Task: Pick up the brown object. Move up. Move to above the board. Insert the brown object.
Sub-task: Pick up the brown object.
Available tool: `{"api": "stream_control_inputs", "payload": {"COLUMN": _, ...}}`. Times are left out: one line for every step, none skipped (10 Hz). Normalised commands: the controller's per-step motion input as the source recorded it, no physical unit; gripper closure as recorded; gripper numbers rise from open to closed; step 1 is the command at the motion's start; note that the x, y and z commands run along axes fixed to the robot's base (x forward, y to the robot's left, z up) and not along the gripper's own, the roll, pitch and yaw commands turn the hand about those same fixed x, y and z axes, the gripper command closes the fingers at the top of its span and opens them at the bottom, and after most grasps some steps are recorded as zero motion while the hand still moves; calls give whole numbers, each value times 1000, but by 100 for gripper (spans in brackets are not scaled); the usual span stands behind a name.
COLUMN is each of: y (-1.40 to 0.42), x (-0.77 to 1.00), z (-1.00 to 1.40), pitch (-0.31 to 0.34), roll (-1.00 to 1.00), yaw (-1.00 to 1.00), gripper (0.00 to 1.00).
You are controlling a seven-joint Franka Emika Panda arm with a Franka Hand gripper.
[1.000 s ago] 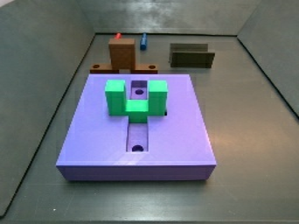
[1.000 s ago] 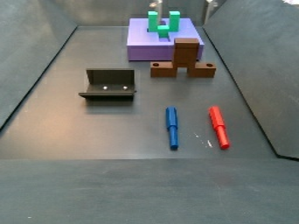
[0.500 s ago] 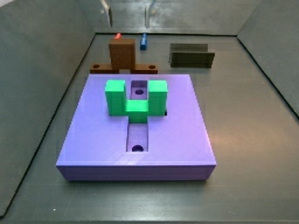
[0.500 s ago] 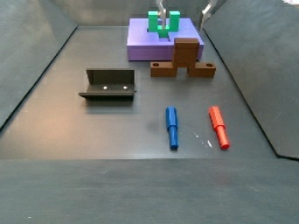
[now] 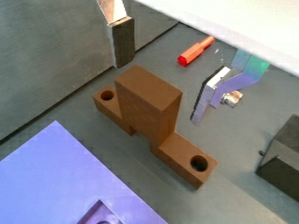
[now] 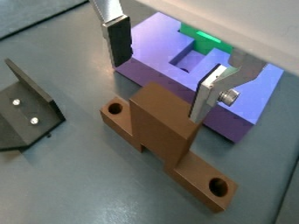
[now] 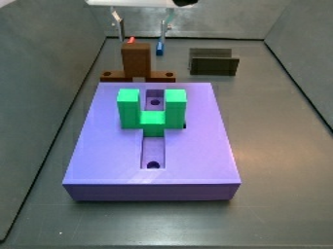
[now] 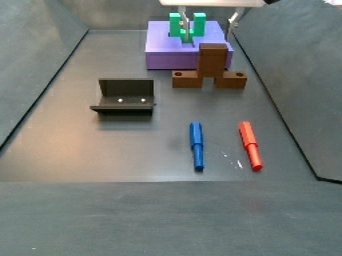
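The brown object [image 5: 146, 107] is a flat wood-brown bar with a round hole near each end and a tall block rising from its middle. It stands on the floor a little beyond the purple-blue board's [image 7: 196, 136] far edge, and shows in both side views [image 7: 135, 64] [image 8: 211, 68] and in a wrist view [image 6: 163, 131]. My gripper [image 5: 166, 68] is open and empty, hanging above the brown block with one finger on each side, not touching it [image 6: 162, 68]. In the side views it shows at the top [image 7: 140, 19] [image 8: 206, 20]. The board [image 6: 152, 52] bears a green U-shaped block [image 7: 150, 107].
A dark fixture [image 8: 124, 96] stands on the floor, also in a side view [image 7: 213, 62] and in both wrist views [image 6: 24, 114] [image 5: 281, 149]. A red pen [image 8: 250, 145] and a blue pen [image 8: 197, 145] lie beyond the brown object. Grey walls bound the floor.
The gripper has come down from the top of the side views and now hangs open over the brown object. Nothing else has moved.
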Motion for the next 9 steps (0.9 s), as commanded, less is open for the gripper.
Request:
{"api": "stream_control_inputs", "payload": {"y": 0, "x": -94, "z": -203, "pitch": 6, "roll": 80, "yaw": 0, "gripper": 0}}
{"api": "stream_control_inputs", "payload": {"y": 0, "x": -43, "z": -211, "pitch": 0, "roll": 94, "yaw": 0, "gripper": 0}}
{"api": "stream_control_inputs", "payload": {"y": 0, "x": -46, "z": -237, "pitch": 0, "roll": 114, "yaw": 34, "gripper": 0}}
{"api": "stream_control_inputs", "payload": {"y": 0, "x": 0, "z": -191, "pitch": 9, "roll": 147, "yaw": 57, "gripper": 0}}
{"api": "stream_control_inputs", "payload": {"y": 0, "x": 0, "z": -186, "pitch": 0, "roll": 149, "yaw": 129, "gripper": 0}}
{"api": "stream_control_inputs", "payload": {"y": 37, "x": 0, "z": -174, "pitch": 0, "roll": 146, "yaw": 146, "gripper": 0}}
{"api": "stream_control_inputs", "payload": {"y": 63, "x": 0, "z": -177, "pitch": 0, "roll": 161, "yaw": 149, "gripper": 0}}
{"api": "stream_control_inputs", "payload": {"y": 29, "x": 0, "z": -214, "pitch": 0, "roll": 201, "yaw": 177, "gripper": 0}}
{"api": "stream_control_inputs", "payload": {"y": 0, "x": 0, "z": -237, "pitch": 0, "roll": 196, "yaw": 194, "gripper": 0}}
